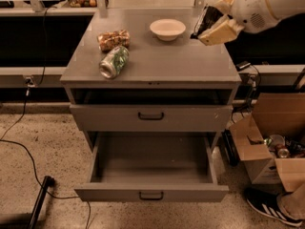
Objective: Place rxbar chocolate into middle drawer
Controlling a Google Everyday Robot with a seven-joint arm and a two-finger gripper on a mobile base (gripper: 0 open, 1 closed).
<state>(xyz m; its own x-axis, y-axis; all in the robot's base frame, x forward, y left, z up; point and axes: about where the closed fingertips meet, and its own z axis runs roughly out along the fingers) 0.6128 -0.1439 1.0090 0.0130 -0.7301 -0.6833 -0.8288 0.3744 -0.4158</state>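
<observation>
The gripper is hovering at the upper right of the frame, over the cabinet top's right edge, with its jaws clamping the rxbar chocolate. The bar's long axis is tilting steeply from upper right to lower left. The middle drawer is standing pulled out at lower centre, with its interior facing upward.
</observation>
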